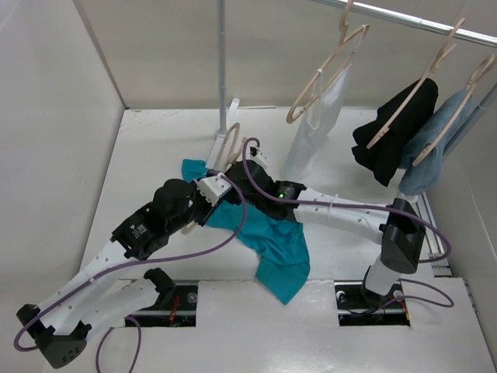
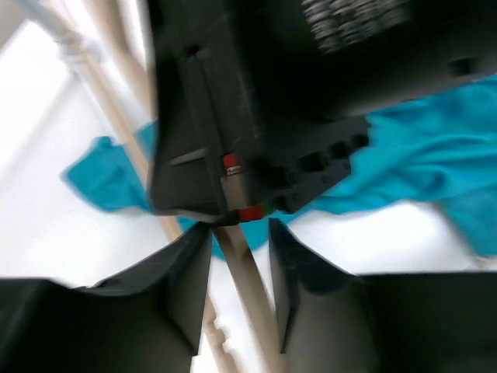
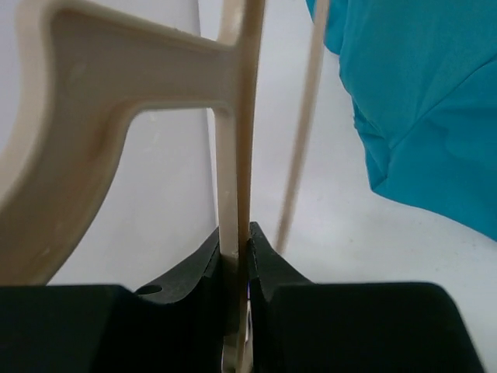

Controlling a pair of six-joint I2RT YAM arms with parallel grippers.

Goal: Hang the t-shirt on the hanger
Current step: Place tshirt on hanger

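My right gripper (image 3: pixel 235 260): jaws pressed together, pinching the hanger (image 3: pixel 116 116) by its thin bar, bottom centre of frame.
My left gripper (image 2: pixel 239 264): jaws spread, straddling a hanger bar, lower centre, view blurred.
The t-shirt (image 1: pixel 272 241): crumpled mid-frame on the table (image 1: pixel 147 148), under both my arms.
The rail (image 1: pixel 419 19): upper right, white garment (image 1: pixel 314 132), black garment (image 1: pixel 388 144), grey-blue garment (image 1: pixel 435 155) hanging.
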